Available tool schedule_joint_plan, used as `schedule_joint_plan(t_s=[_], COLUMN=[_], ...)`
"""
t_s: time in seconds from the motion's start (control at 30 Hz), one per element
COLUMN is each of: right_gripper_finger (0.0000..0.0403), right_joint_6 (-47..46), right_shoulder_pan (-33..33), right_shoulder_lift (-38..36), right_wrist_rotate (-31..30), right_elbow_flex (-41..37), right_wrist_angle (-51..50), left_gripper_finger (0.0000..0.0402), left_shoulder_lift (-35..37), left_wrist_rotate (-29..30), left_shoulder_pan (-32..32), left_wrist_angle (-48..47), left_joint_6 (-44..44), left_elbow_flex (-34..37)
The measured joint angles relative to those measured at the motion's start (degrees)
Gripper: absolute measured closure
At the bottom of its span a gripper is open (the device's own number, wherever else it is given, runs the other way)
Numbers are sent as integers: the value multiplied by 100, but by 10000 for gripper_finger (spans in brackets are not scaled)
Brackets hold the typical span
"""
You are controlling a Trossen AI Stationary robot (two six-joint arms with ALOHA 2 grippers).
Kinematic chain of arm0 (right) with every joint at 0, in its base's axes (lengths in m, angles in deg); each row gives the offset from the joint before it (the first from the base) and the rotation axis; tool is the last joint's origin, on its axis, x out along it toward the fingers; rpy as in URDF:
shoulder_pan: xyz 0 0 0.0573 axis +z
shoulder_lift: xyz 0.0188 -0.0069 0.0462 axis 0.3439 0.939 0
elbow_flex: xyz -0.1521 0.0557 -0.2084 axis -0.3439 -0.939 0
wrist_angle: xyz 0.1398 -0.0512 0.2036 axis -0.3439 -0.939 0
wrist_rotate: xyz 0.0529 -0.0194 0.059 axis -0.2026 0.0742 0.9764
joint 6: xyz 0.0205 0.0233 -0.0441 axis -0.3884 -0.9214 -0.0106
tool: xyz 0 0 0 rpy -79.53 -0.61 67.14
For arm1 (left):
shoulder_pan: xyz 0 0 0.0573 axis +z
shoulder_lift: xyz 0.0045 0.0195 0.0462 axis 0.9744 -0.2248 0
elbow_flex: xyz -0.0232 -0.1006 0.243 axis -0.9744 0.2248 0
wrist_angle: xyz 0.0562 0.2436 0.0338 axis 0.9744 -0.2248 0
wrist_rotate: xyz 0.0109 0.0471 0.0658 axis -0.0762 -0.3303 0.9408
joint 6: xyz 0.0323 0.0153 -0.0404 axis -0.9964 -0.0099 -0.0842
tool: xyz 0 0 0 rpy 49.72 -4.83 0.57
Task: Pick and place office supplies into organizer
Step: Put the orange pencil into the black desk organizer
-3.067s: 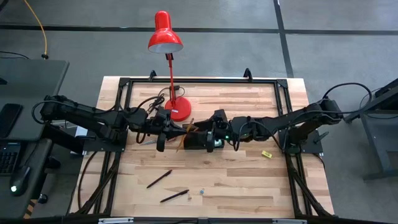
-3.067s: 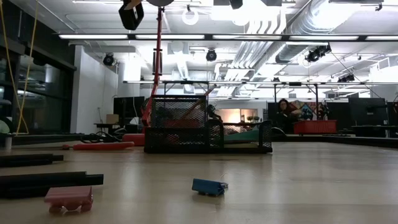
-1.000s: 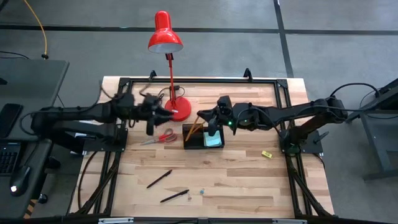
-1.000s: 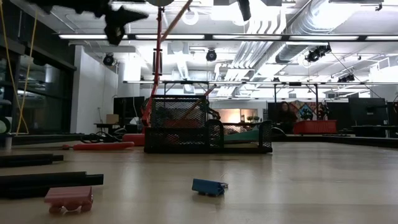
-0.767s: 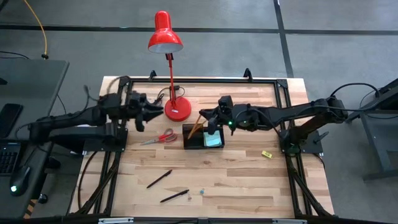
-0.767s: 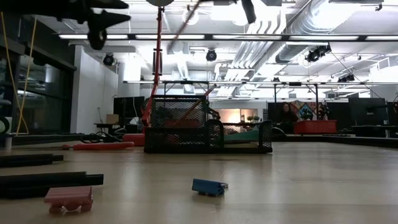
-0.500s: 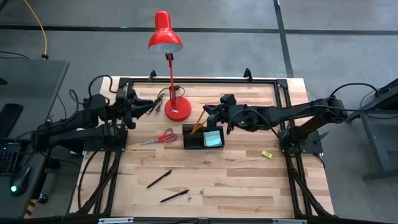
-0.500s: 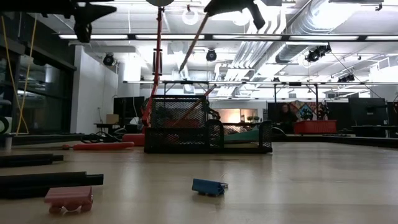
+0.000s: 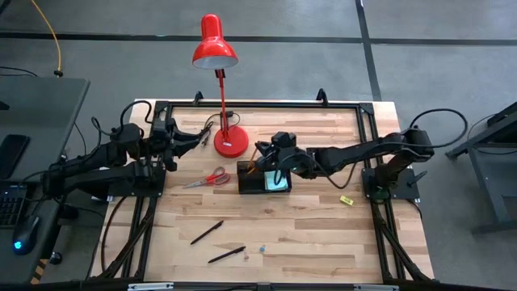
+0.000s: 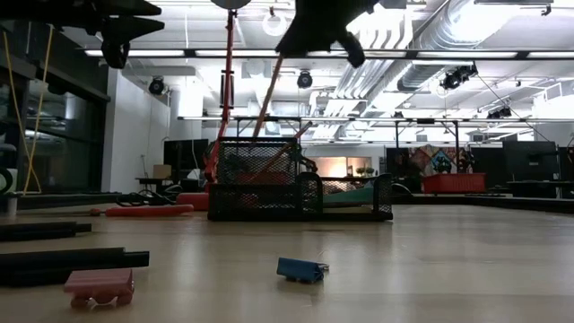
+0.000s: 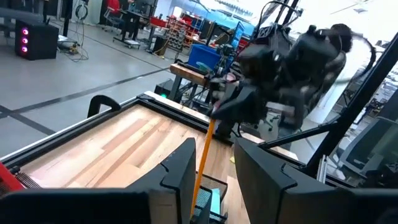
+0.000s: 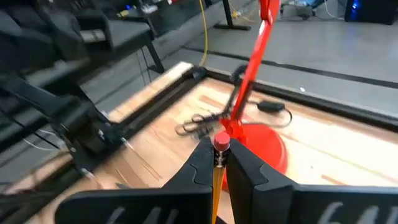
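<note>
Right gripper (image 9: 264, 158) pinches an orange pencil (image 9: 254, 166) above the small black mesh tray (image 9: 263, 187).

From above, the left gripper (image 9: 198, 136) waits near the red lamp base (image 9: 230, 143), empty, fingers a little apart; red-handled scissors (image 9: 208, 179) lie beside the tray. Low down, the pencil (image 10: 266, 97) slants into the tray (image 10: 300, 193). The right wrist shows fingers (image 12: 200, 163) squeezing its pink eraser end (image 12: 221, 143).

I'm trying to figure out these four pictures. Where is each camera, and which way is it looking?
High view: above the table, looking straight down; both arms show, the organizer mid-table.
Low view: at tabletop height, looking across at the organizer; arms come in from above.
Left wrist view: on the left arm, looking past its fingers at the right arm lowering a pencil.
Right wrist view: on the right arm, its right gripper shut on the pencil, facing the lamp.
Shared: all four show the pencil.
</note>
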Motion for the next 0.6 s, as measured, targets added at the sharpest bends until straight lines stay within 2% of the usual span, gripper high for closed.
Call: schedule_joint_plan(t_s=[0.33, 0.6], right_gripper_finger=[403, 403], right_joint_6=[-48, -203], right_shoulder_pan=[0, -13], right_shoulder_lift=[311, 560], right_wrist_rotate=[-292, -259], right_elbow_flex=[0, 0], right_wrist_angle=[136, 166], left_gripper_finger=[302, 302], left_shoulder_lift=[0, 0], left_wrist_rotate=[-138, -284], left_shoulder_pan=[0, 0], left_wrist_angle=[5, 5], left_joint_6=[137, 154], left_elbow_flex=[0, 0])
